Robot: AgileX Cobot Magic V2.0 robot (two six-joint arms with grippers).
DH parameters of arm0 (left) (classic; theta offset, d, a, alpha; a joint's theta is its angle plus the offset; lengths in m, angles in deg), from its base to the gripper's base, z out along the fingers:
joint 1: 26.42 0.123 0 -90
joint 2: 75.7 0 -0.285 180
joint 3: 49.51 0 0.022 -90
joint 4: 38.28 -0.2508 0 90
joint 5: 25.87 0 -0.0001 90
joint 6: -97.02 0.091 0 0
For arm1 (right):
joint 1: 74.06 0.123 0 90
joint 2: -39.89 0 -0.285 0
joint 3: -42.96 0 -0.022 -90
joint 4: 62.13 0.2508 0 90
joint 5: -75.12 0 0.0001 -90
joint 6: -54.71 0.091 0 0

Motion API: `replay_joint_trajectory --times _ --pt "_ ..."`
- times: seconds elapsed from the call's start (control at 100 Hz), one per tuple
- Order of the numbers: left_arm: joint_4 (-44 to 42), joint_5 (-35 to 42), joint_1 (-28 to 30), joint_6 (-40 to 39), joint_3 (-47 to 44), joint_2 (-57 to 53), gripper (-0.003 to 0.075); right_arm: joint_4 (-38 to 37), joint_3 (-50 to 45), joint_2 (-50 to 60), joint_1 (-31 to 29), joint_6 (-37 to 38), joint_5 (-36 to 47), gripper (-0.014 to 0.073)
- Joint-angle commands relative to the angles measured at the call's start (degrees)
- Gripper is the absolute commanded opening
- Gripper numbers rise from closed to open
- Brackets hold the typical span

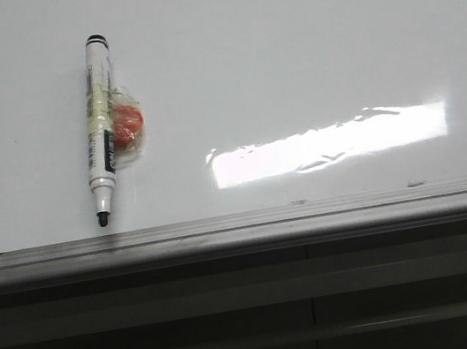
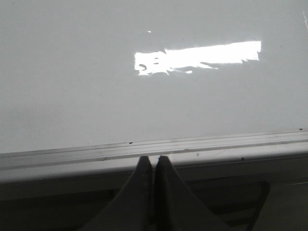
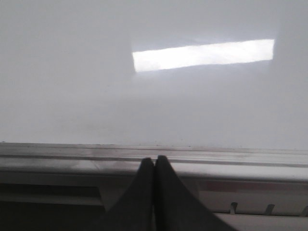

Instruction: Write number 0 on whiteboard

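Observation:
The whiteboard lies flat, glossy white, with a grey metal edge rail along its near side. No number 0 shows on it in any view. A white marker with a black tip lies on the board at the left, uncapped tip toward the rail, with a red piece taped to its side. My left gripper is shut and empty, its tips just short of the rail. My right gripper is shut and empty, also at the rail. Neither gripper shows in the front view.
A bright glare patch lies on the board right of the marker. Below the rail are dark grey cabinet fronts.

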Motion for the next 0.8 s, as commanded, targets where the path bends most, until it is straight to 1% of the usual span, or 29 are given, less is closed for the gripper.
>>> replay_joint_trajectory --times 0.0,0.69,0.79 --pt "1.1 2.4 0.1 0.0 -1.9 -1.6 -0.002 -0.2 -0.7 1.2 -0.3 -0.3 1.3 -0.0069" --pt "1.1 2.4 0.1 0.0 -1.9 -1.6 -0.002 -0.2 -0.7 1.2 -0.3 -0.3 1.3 -0.0069" --pt "1.1 2.4 0.1 0.0 -1.9 -1.6 -0.002 -3.4 -0.7 1.2 -0.3 -0.3 0.7 -0.0069"
